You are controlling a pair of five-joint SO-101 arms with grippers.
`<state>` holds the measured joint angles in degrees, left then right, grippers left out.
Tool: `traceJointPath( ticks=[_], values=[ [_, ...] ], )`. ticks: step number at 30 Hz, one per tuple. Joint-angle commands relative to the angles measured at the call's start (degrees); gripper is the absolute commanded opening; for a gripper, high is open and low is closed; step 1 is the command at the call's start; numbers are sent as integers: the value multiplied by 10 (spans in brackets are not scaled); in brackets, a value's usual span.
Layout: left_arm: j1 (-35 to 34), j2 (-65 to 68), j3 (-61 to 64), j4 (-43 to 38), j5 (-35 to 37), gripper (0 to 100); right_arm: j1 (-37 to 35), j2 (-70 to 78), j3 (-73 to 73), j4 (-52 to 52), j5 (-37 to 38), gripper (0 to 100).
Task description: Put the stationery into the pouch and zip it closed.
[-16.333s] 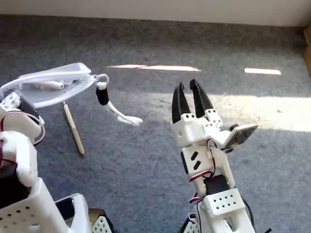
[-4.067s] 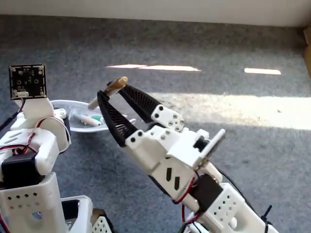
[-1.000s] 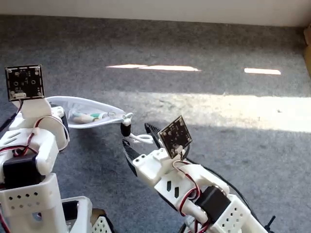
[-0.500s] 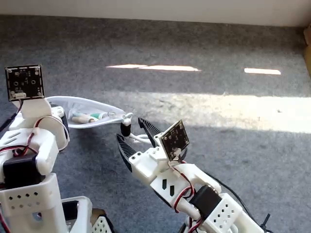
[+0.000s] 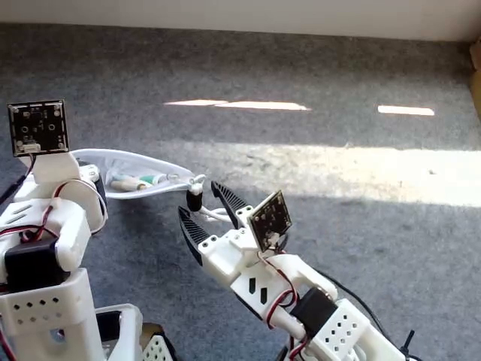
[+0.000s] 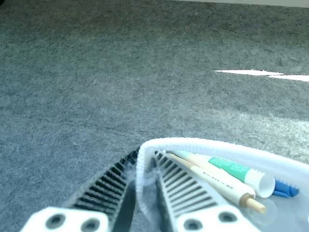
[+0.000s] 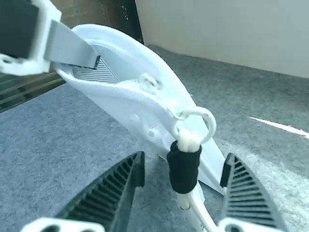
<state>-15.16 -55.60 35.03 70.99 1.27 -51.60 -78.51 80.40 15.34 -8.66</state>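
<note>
Left: left gripper (image 6: 146, 159) clamped on the rim of the pouch (image 5: 128, 157), mouth unzipped | Inside: beige pen (image 6: 217, 176), green-banded marker (image 6: 236, 170), blue item (image 6: 285, 188) | Pouch's right tip: black zipper tag (image 7: 184, 166) hanging | Centre: right gripper (image 5: 200, 201) wide apart, gripping nothing, jaws flanking the tag without touching | Grey carpet (image 5: 338, 90) beneath.

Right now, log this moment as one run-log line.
left gripper shut on pouch rim | right gripper open, astride zipper pull | pens inside pouch | pouch not yet zipped
</note>
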Motion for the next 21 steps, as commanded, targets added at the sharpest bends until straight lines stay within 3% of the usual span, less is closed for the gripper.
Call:
traceJointPath(
  ticks=[1,8,21],
  values=[
    [-4,7,7,-7,-1,7,0,51,-7,-16,-6,245],
    [-7,7,7,-7,-1,7,18,113,-36,-31,-6,245],
    [-5,7,7,-11,-3,7,15,-4,-32,-29,-6,242]
  ],
)
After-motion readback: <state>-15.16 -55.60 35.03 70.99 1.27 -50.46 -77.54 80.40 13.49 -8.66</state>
